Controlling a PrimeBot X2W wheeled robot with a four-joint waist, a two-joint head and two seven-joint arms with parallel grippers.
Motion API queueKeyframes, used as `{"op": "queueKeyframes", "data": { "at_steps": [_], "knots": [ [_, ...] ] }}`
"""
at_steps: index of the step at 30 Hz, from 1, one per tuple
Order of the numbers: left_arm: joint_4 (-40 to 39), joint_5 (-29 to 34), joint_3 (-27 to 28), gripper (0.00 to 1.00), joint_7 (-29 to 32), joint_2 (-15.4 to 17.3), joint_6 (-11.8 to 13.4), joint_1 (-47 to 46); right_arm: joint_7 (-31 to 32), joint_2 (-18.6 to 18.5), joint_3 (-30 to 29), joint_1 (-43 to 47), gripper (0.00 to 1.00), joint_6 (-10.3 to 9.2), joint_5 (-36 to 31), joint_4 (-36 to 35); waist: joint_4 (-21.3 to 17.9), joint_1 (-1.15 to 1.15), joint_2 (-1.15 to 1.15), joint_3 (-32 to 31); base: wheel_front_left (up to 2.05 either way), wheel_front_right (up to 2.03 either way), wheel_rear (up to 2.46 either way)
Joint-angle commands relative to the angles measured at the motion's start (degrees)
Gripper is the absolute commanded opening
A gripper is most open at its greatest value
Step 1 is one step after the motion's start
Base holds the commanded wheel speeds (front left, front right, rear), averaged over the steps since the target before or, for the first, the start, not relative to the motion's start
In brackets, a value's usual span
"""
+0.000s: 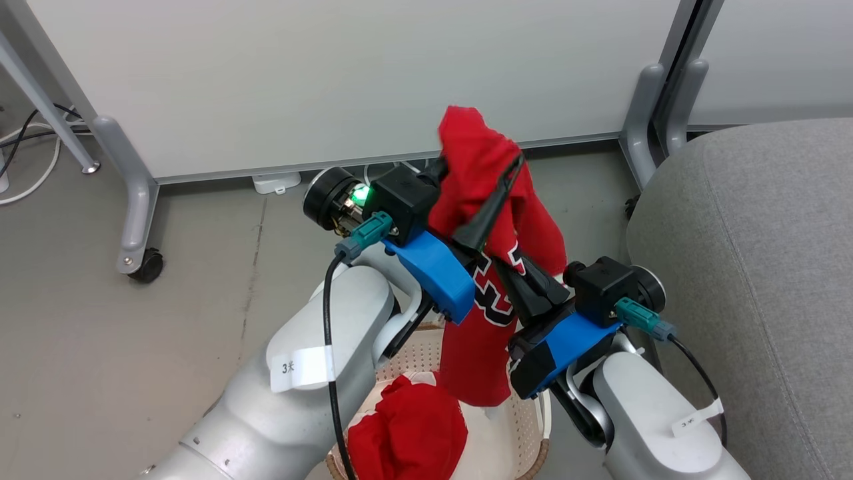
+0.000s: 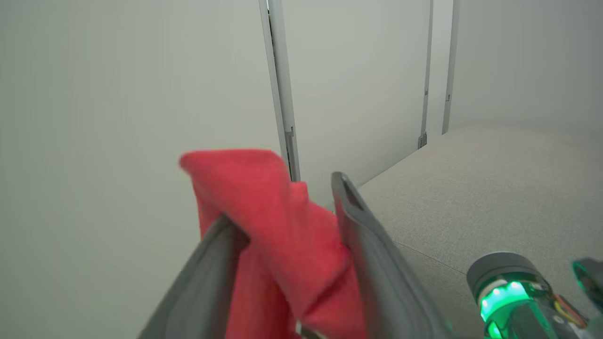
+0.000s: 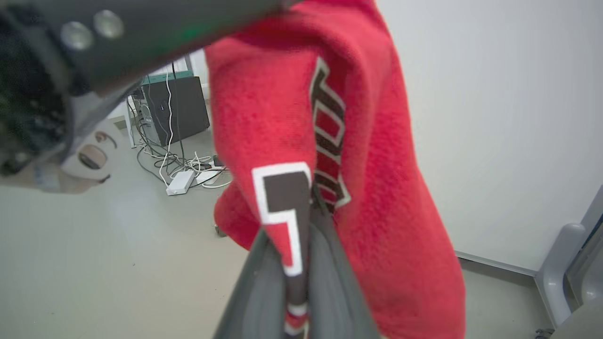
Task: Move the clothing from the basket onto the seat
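The red number 23 garment [image 1: 496, 200] hangs in the air above the basket [image 1: 536, 413], held by my right gripper. Its top end is in my left gripper [image 1: 481, 161], which is opening, with red cloth still between the fingers [image 2: 372, 254]. Lower down, at the black-and-white number, my right gripper [image 1: 508, 270] is shut on the same garment [image 3: 377, 188]. The plain red garment [image 1: 406, 433] lies crumpled inside the cream basket, below my left forearm. To the right is the grey seat [image 1: 753, 267], also visible in the left wrist view [image 2: 494, 188].
White partition panels [image 1: 333, 80] on grey legs stand behind, with a castor [image 1: 148, 265] at the left. Cables [image 1: 26, 153] lie on the grey floor at the far left. A white power strip [image 3: 179, 182] and a dark cabinet [image 3: 176, 110] sit further off.
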Motion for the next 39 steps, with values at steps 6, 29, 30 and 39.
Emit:
{"op": "queueKeyframes", "data": {
  "at_steps": [6,29,30,39],
  "knots": [
    [0.3,0.8,0.5,1.0,-0.3,-0.1,-0.1,0.3,0.0,-0.2,-0.3,0.6,0.0,0.03,0.3,0.2,-0.2,0.0,0.0,0.2,0.0,0.0,0.0],
    [-0.4,3.4,1.7,1.0,-0.3,0.0,0.0,-0.6,0.0,-0.2,-7.2,-0.5,0.0,0.03,-2.0,-2.1,-5.6,0.0,0.0,5.0,0.0,0.0,0.0],
    [-0.5,3.5,1.6,1.0,-0.3,0.0,0.0,-0.6,0.0,-0.2,-7.7,-0.6,0.0,0.03,-2.4,-2.4,-6.1,0.0,0.0,5.3,0.0,0.0,0.0],
    [-0.5,4.1,0.1,1.0,-0.3,0.3,0.0,-1.0,0.0,-0.2,-13.4,0.3,0.0,0.03,-4.5,-4.9,-11.4,0.0,0.0,7.5,0.0,0.0,0.0]
  ]
}}
